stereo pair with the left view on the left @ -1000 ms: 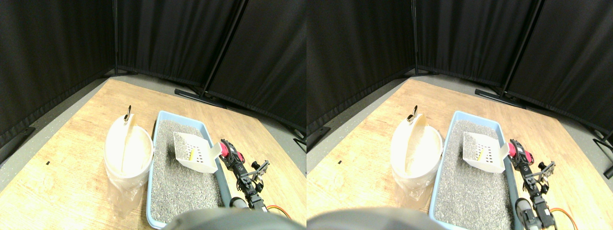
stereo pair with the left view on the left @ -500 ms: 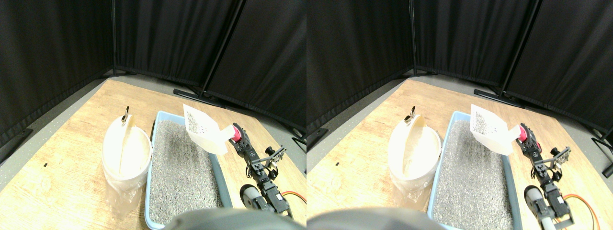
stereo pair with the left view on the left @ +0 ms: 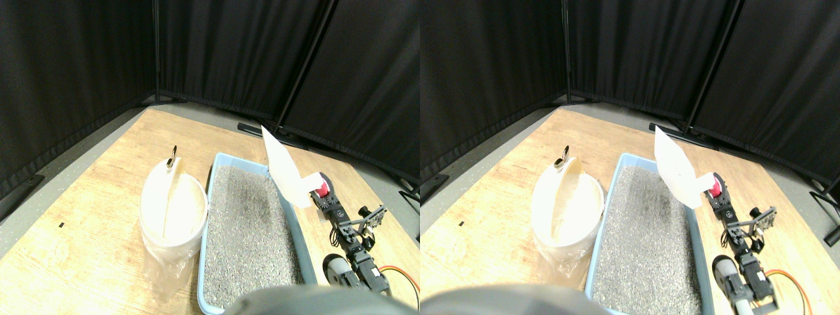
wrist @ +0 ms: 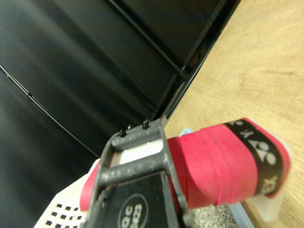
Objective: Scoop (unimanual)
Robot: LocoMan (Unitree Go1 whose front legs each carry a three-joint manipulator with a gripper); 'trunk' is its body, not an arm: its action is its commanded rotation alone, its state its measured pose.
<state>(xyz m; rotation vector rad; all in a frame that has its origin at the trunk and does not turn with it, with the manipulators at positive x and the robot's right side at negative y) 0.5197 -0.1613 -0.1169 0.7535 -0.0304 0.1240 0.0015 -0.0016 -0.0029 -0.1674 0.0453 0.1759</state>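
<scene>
Bin (stereo pair with the left view on the left: 172, 207), white, plastic-lined, standing on the wooden floor (stereo pair with the left view on the left: 92, 197) and touching the left wall of the litter tray (stereo pair with the left view on the left: 298, 236). Small metal clip on the bin's far rim. Tray is pale blue, filled with grey litter (stereo pair with the left view on the left: 246, 223), a darker patch in its far half.

Scoop (stereo pair with the left view on the left: 283, 167), white, slotted, raised above the tray's far right corner and tipped steeply, blade pointing up and away, clear of the litter. Nothing seen inside it from this side.

Right gripper (stereo pair with the left view on the left: 323, 191) just right of the tray's right wall, at the scoop's red-wrapped handle (wrist: 223, 161). Wrist view: dark jaw frame lies against the red wrap; scoop's slots show beside it. Jaw gap not visible, so cannot tell how far the claw is open or whether it clamps the handle.

Black curtains (stereo pair with the left view on the left: 216, 52) behind the tray.
</scene>
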